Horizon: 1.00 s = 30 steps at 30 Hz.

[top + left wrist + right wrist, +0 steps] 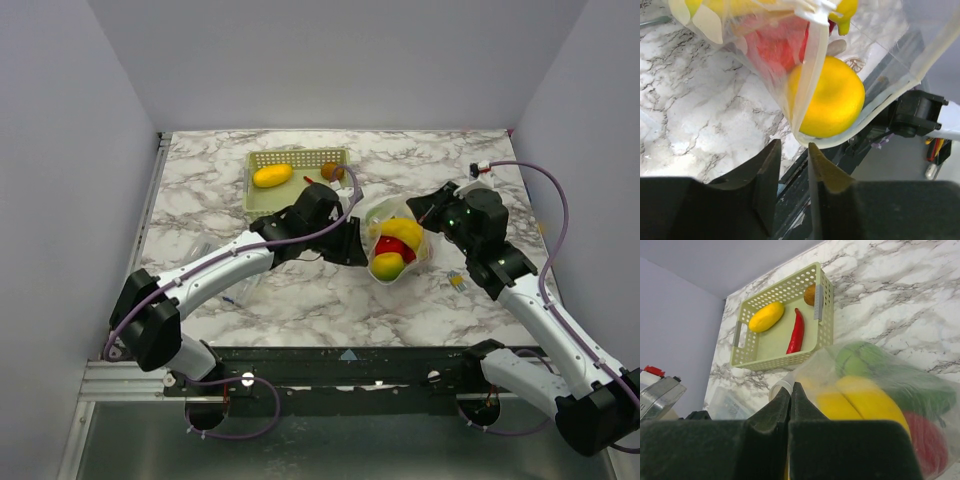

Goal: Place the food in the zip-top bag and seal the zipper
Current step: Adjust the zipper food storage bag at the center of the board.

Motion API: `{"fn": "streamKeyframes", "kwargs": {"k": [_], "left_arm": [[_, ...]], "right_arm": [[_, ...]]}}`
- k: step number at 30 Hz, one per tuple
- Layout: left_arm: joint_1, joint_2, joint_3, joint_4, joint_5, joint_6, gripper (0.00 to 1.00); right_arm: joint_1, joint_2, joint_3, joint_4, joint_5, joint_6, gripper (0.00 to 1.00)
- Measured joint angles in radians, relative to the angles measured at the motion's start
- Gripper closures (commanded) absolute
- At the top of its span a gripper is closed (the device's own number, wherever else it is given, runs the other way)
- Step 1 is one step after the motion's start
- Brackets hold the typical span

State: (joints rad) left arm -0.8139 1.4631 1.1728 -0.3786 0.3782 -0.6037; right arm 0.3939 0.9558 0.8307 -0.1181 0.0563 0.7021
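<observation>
The clear zip-top bag [400,262] lies mid-table between my grippers, holding a banana [402,232], a red fruit [389,247] and a yellow round fruit [386,267]. My right gripper [791,388] is shut on the bag's mouth strip [777,388]; the banana [865,400], a green pepper [865,360] and a red fruit [926,440] show through the plastic. My left gripper [792,150] is slightly open and empty. The bag's rounded edge [810,141] sits just off its fingertips, with the yellow fruit [832,97] and the red one [775,47] behind it.
The yellow-green mesh basket [262,201] stands at the back with a yellow fruit [272,175], a red chili [796,332] and a brown round fruit [332,171]. A flat clear packet [727,402] lies left of the bag. A small yellow-and-blue stick [457,282] lies to its right.
</observation>
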Motion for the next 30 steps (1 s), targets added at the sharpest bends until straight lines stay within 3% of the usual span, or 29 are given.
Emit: {"fn": "streamKeyframes", "kwargs": {"k": [3, 8, 12, 23, 26, 30], "left_arm": [[0.000, 0.024, 0.000, 0.028, 0.000, -0.015, 0.79], [0.000, 0.057, 0.000, 0.061, 0.008, -0.034, 0.65], [0.000, 0.068, -0.003, 0.075, 0.017, -0.042, 0.65], [0.000, 0.127, -0.003, 0.117, 0.021, -0.056, 0.81], [0.000, 0.143, -0.003, 0.125, 0.023, -0.056, 1.00], [0.000, 0.161, -0.003, 0.134, 0.053, -0.056, 1.00]], "right_arm": [[0.000, 0.000, 0.000, 0.000, 0.000, 0.000, 0.99], [0.000, 0.000, 0.000, 0.000, 0.000, 0.000, 0.99], [0.000, 0.000, -0.002, 0.000, 0.000, 0.000, 0.99], [0.000, 0.000, -0.016, -0.002, -0.001, 0.000, 1.00], [0.000, 0.000, -0.016, -0.002, -0.001, 0.000, 0.99], [0.000, 0.000, -0.016, -0.006, -0.001, -0.004, 0.99]]}}
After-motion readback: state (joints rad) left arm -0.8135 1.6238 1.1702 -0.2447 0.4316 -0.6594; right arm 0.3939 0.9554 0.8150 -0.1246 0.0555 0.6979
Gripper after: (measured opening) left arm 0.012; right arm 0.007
